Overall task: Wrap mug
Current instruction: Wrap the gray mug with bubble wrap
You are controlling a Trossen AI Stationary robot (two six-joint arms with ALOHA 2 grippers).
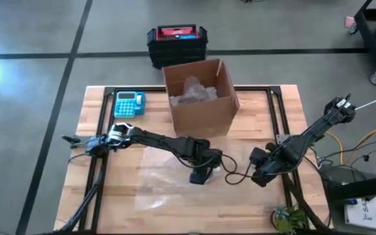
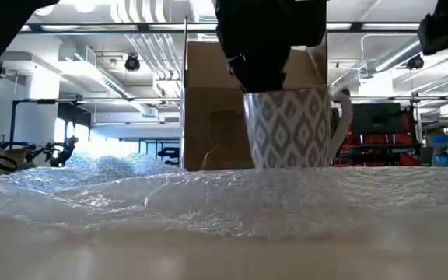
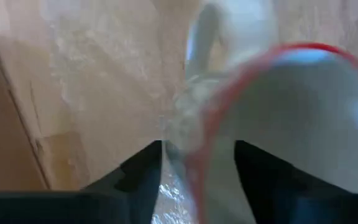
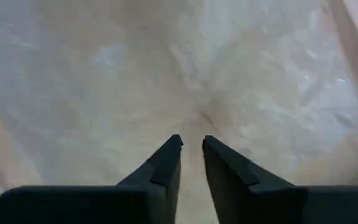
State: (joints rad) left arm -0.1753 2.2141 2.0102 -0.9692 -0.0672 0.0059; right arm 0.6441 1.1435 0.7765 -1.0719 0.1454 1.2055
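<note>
A white mug (image 2: 294, 128) with a grey diamond pattern, a red rim and a white inside stands upright over the clear bubble wrap (image 1: 165, 179) spread on the table's middle. Its handle (image 2: 342, 117) sticks out sideways, and a ridge of wrap (image 2: 232, 194) hides its base in the low view. My left gripper (image 1: 201, 173) reaches down from above and is open around the mug's rim. My right gripper (image 1: 258, 175) hovers a little to the mug's right over the wrap (image 4: 104, 74), fingers (image 4: 169, 158) almost together with nothing between them. My left gripper has the mug's rim wall (image 3: 197, 168) between its open fingers, on the side toward the box. One finger (image 3: 272, 186) is inside the mug and the other (image 3: 135, 183) outside. The fingers point down from above. The mug is upright; whether its base rests on the wrap I cannot tell.
An open cardboard box (image 1: 201, 98) with crumpled wrap inside stands at the table's far middle, close behind the mug. A blue calculator (image 1: 129, 103) lies at the far left. A black and red crate (image 1: 177, 40) sits on the floor beyond the table. Bare wood (image 1: 253, 209) shows near the front edge.
</note>
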